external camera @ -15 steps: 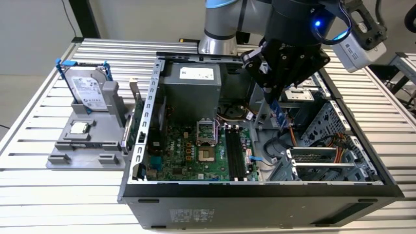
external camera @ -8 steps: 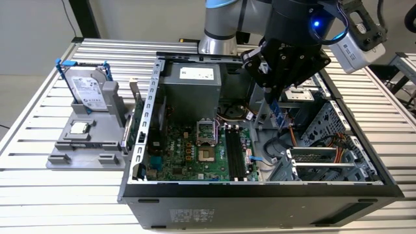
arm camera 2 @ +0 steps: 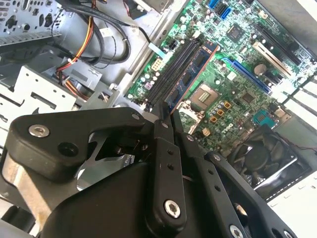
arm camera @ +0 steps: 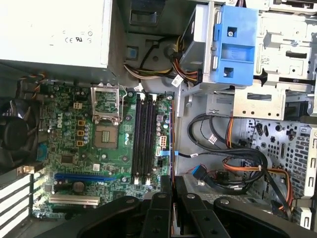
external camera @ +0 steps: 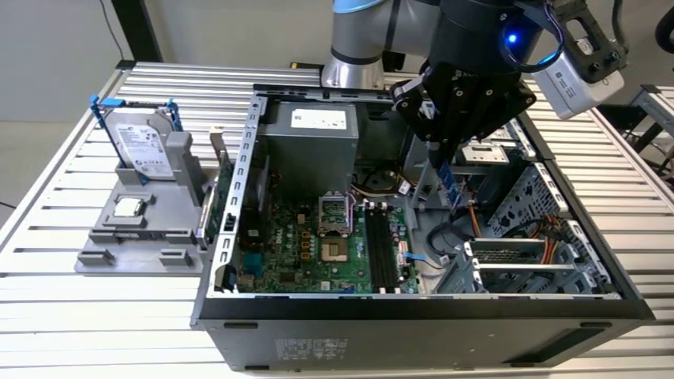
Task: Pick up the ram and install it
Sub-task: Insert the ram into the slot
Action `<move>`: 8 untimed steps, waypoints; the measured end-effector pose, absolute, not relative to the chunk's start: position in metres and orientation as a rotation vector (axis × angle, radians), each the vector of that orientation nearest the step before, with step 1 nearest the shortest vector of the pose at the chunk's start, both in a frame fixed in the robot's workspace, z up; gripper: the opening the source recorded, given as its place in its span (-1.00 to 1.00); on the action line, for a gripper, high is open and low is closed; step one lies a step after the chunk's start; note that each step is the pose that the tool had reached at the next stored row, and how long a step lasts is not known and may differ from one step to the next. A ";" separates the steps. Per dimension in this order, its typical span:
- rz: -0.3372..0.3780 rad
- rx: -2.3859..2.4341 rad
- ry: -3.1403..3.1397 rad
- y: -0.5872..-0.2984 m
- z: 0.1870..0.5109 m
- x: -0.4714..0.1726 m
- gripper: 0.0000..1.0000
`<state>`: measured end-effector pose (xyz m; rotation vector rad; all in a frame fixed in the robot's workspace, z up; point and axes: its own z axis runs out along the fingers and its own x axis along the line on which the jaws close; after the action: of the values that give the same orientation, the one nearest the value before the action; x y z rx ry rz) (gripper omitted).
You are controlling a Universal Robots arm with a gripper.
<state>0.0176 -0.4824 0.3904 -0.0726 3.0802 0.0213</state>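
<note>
In the exterior view we see the gripper (external camera: 443,155) clamped on the ram (external camera: 449,188), which hangs below it over the open computer case (external camera: 421,304).
In the second wrist view the ram juts past the fingertips (arm camera 2: 163,130) toward the motherboard (arm camera 2: 233,84); in the first wrist view it runs edge-on, beside the memory slots (arm camera: 143,139).

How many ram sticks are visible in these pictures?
1. The ram is clamped in the pincer, held above the motherboard beside the empty black memory slots, not yet seated. More could be hidden behind the case wall.
</note>
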 end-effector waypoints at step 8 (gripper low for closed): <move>0.021 -0.067 3.080 -0.482 0.390 0.018 -1.00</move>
<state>0.0176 -0.4824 0.3904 -0.0674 3.0803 0.0211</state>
